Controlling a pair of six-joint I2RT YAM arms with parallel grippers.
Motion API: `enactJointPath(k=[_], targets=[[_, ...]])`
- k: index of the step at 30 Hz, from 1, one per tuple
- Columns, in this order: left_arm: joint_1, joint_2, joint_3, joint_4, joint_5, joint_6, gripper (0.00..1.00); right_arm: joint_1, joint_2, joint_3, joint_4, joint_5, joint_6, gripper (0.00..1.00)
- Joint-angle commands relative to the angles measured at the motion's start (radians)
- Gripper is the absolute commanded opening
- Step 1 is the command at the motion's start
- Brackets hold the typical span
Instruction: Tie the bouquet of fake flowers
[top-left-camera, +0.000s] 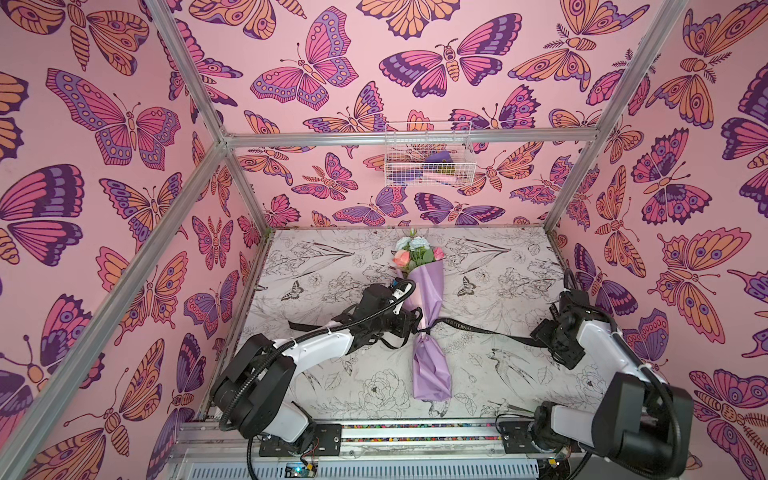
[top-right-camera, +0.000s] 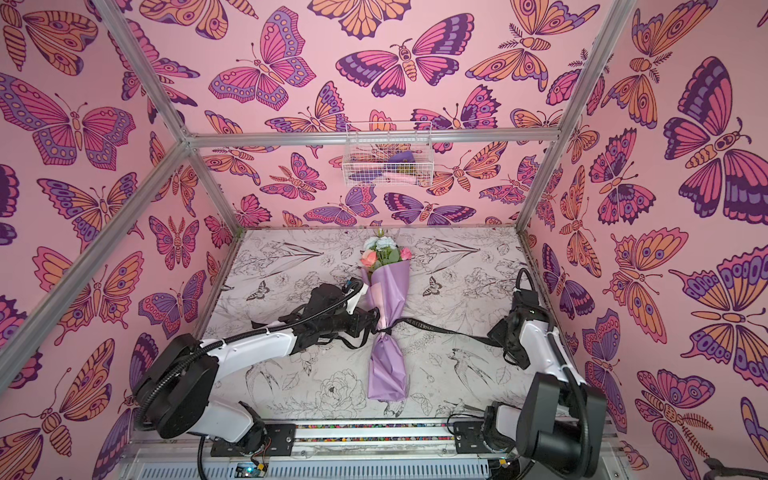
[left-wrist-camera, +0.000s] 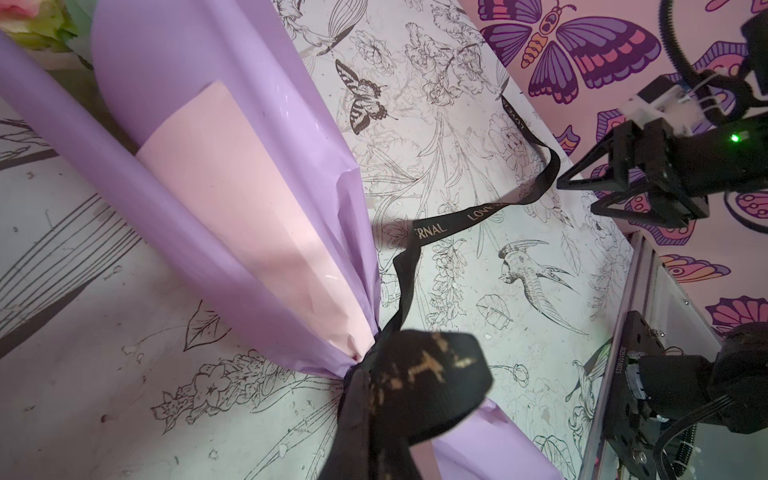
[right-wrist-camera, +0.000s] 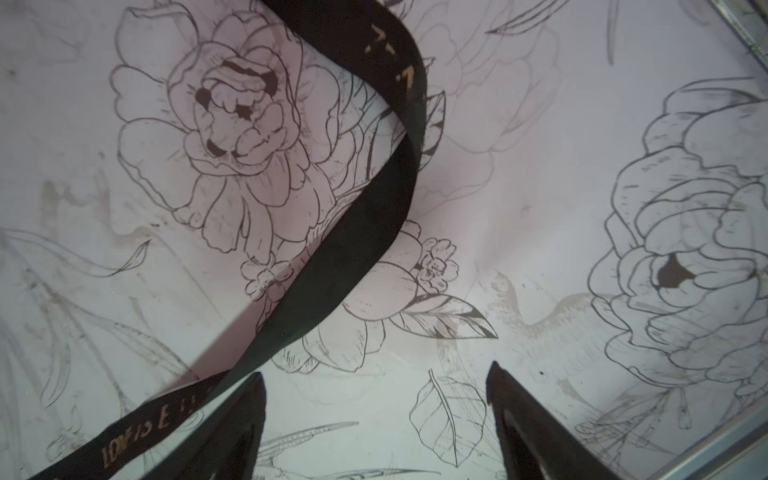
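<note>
The bouquet of fake flowers lies along the middle of the table, with its blooms at the far end and its body wrapped in lilac-and-pink paper. A black ribbon cinches its waist and trails off to the right. My left gripper is at the knot, shut on the ribbon; a ribbon loop hides its fingers in the left wrist view. My right gripper stands open over the table. The ribbon passes beside one finger, and nothing is between the fingers.
A white wire basket with small items hangs on the back wall. Aluminium frame posts stand at the table corners and a metal rail runs along the front. The right gripper is close to the table's right edge.
</note>
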Motion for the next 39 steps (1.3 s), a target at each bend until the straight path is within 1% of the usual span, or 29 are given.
enactJointPath(k=[1,3,4,6,8,10,11,14,15,18,20,24,27,31,34,39], targets=[[-0.011,0.012,0.019,0.013,0.006,0.016,0.0,-0.007,0.079,0.052,0.08,-0.004,-0.001,0.86],[-0.016,0.014,0.021,0.013,0.008,0.014,0.0,-0.007,0.133,0.065,0.107,-0.023,0.008,0.86],[-0.02,0.015,0.022,0.013,0.008,0.013,0.0,-0.007,0.155,0.068,0.122,-0.029,0.013,0.91],[-0.028,0.02,0.026,0.013,0.007,0.011,0.0,-0.007,0.186,0.068,0.153,-0.04,0.018,0.9],[-0.034,0.026,0.03,0.013,0.004,0.011,0.0,-0.006,0.214,0.069,0.172,-0.048,0.019,0.86],[-0.037,0.032,0.035,0.014,0.004,0.012,0.0,-0.007,0.234,0.067,0.187,-0.064,0.013,0.75],[-0.037,0.037,0.038,0.013,0.003,0.013,0.0,-0.007,0.241,0.064,0.198,-0.076,0.011,0.66],[-0.038,0.047,0.049,0.014,-0.001,0.015,0.0,-0.007,0.252,0.061,0.22,-0.109,-0.002,0.34],[-0.039,0.051,0.051,0.014,0.0,0.016,0.0,-0.006,0.252,0.063,0.224,-0.121,-0.007,0.27],[-0.039,0.054,0.055,0.014,0.008,0.019,0.0,-0.006,0.239,0.08,0.228,-0.176,-0.035,0.07],[-0.039,0.054,0.055,0.014,0.011,0.022,0.0,-0.004,0.213,0.096,0.234,-0.219,-0.054,0.0],[-0.039,0.043,0.049,0.013,0.005,0.036,0.0,0.019,0.116,0.144,0.215,-0.29,-0.08,0.0],[-0.042,0.035,0.047,0.012,0.001,0.056,0.0,0.077,0.037,0.225,0.16,-0.309,-0.106,0.0],[-0.05,0.028,0.044,0.015,-0.012,0.106,0.0,0.197,-0.034,0.374,0.075,-0.298,-0.135,0.0],[-0.058,0.025,0.039,0.031,-0.02,0.144,0.0,0.308,-0.045,0.488,0.027,-0.277,-0.151,0.0],[-0.069,0.023,0.015,0.081,-0.027,0.201,0.0,0.521,-0.026,0.621,0.042,-0.232,-0.144,0.0]])
